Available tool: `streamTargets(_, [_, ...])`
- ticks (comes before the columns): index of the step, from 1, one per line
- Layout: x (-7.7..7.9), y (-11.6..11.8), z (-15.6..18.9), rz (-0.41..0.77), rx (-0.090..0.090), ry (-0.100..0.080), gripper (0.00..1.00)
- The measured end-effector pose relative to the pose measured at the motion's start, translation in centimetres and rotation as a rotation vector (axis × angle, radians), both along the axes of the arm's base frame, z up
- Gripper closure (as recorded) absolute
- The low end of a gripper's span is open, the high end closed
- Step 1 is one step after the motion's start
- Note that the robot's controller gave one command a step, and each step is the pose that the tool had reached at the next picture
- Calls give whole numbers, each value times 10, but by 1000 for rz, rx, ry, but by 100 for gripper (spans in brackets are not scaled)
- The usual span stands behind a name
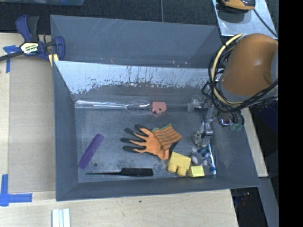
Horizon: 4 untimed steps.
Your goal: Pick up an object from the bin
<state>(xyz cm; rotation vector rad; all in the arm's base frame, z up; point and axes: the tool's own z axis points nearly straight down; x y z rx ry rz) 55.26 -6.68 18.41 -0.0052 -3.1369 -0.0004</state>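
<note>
Reaching in from the right, the arm hangs its orange domed wrist cover [248, 65] over the right end of the grey metal bin [142, 46]. The gripper [203, 143] points down near the front right corner. Whether it is open or shut cannot be told.

Bin contents, left to right:
- purple plastic stick [92, 150], lying at a slant at the left
- black comb [125, 172], flat along the front wall
- clear plastic spoon-like piece [125, 106], along the back wall
- orange and black work glove [151, 141], mid-floor
- small pink block [158, 108], at the clear piece's right end
- two yellow foam blocks [182, 164], just right of the glove
- small blue-and-white item [208, 162], just beside the yellow blocks and directly under the gripper
</note>
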Motion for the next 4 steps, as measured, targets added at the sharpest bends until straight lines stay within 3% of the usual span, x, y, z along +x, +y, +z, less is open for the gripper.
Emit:
streamTargets(1, [2, 0, 5, 3, -1, -9, 0])
streamTargets(2, [25, 48, -66, 142, -1, -12, 0])
streamTargets(3, [38, 91, -52, 231, -3, -24, 0])
streamTargets(4, [32, 94, -76, 324, -3, -12, 0])
